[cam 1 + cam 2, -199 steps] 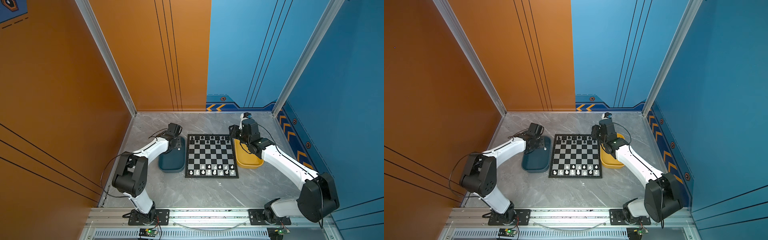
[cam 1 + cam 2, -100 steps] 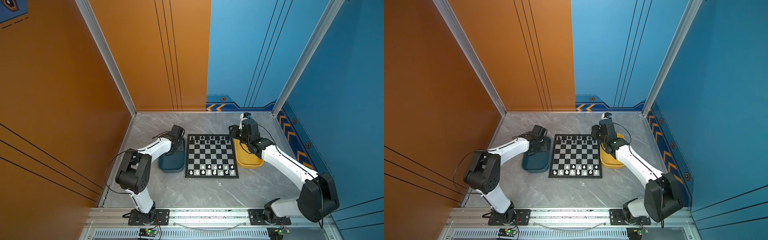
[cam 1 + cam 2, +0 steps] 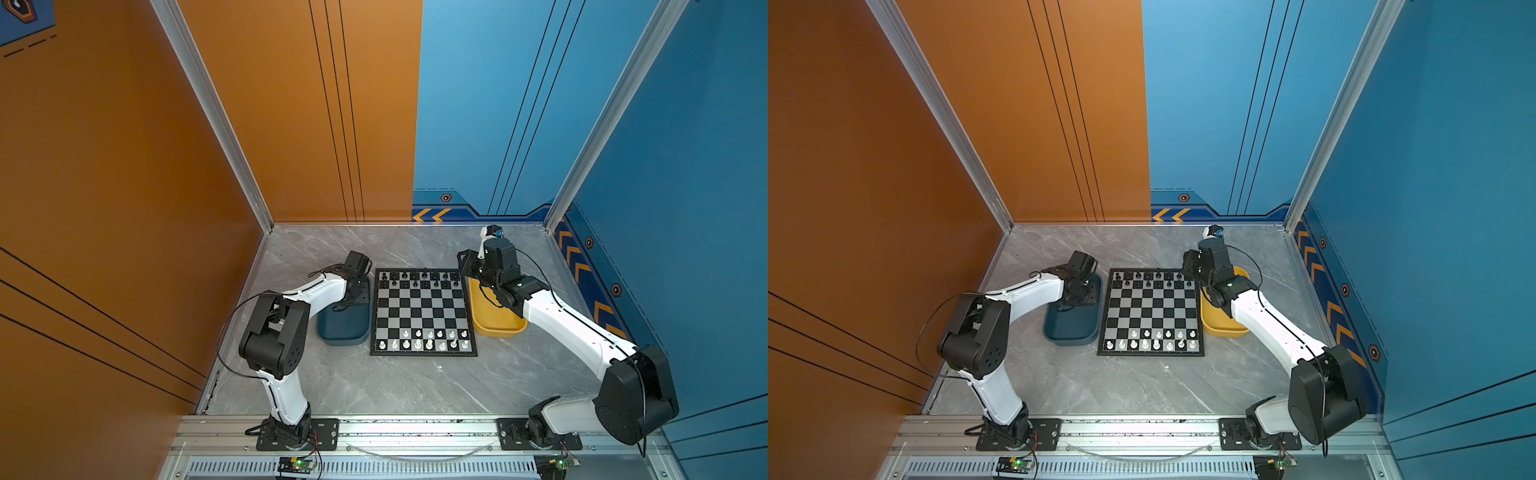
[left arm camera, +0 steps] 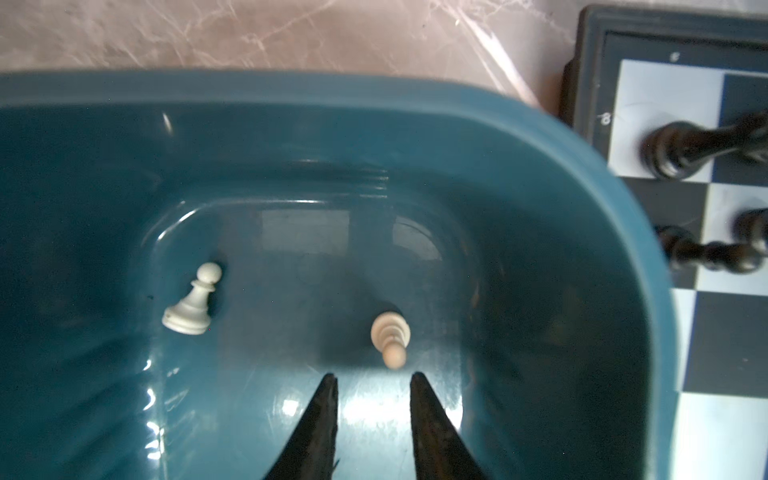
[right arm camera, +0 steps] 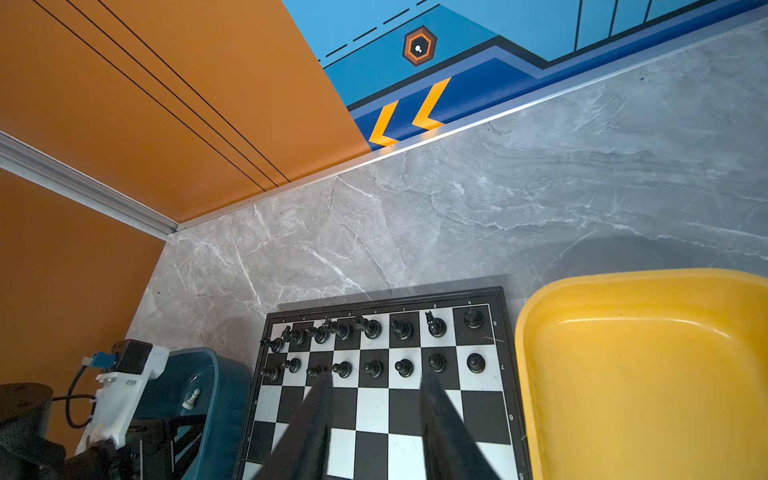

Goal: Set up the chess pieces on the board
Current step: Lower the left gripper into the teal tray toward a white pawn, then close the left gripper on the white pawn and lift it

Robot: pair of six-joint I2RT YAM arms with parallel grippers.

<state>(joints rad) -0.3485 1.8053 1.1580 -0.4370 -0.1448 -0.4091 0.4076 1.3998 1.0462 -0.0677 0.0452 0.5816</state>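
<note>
Chess pawn (image 4: pixel 390 338) stands upright; other pawn (image 4: pixel 192 301) lies on its side.

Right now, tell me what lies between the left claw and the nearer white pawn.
Only bare teal tray floor separates left claw from pawn, per the left wrist view.

Middle rows of the board (image 3: pixel 423 311) lie bare; black pieces (image 3: pixel 424 274) crowd its far edge, white pieces (image 3: pixel 429 344) its near edge.
</note>
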